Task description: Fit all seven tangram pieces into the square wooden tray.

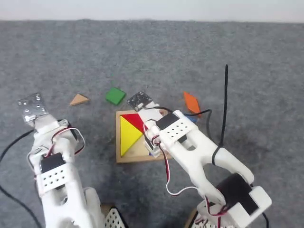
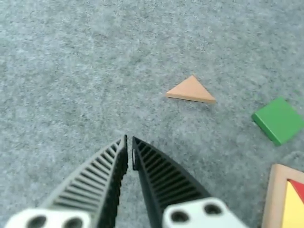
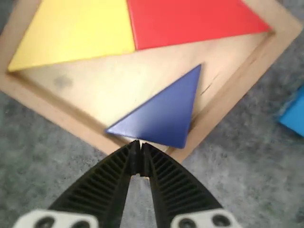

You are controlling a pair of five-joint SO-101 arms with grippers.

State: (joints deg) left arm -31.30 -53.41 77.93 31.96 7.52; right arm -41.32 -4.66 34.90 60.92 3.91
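Observation:
The square wooden tray [image 1: 124, 156] holds a yellow triangle [image 1: 128, 135] on its left and a red triangle [image 1: 134, 121] at its far side. A dark blue triangle [image 3: 164, 111] lies in the tray's [image 3: 237, 85] near right corner, close against the rim, below the yellow [image 3: 76, 31] and red [image 3: 190, 21] pieces. My right gripper [image 3: 141, 147] is shut and holds nothing, its tips at that blue triangle's edge by the rim. My left gripper [image 2: 129, 140] is shut over bare carpet. Beyond it lie a tan triangle [image 2: 191, 90] and a green square [image 2: 279, 119].
On the grey carpet beyond the tray lie the tan triangle [image 1: 79, 99], the green square [image 1: 115, 96] and an orange parallelogram [image 1: 191, 102]. A light blue piece [image 3: 293, 114] lies just outside the tray. The right arm [image 1: 199, 156] covers the tray's right part. A black cable [image 1: 225, 104] rises at the right.

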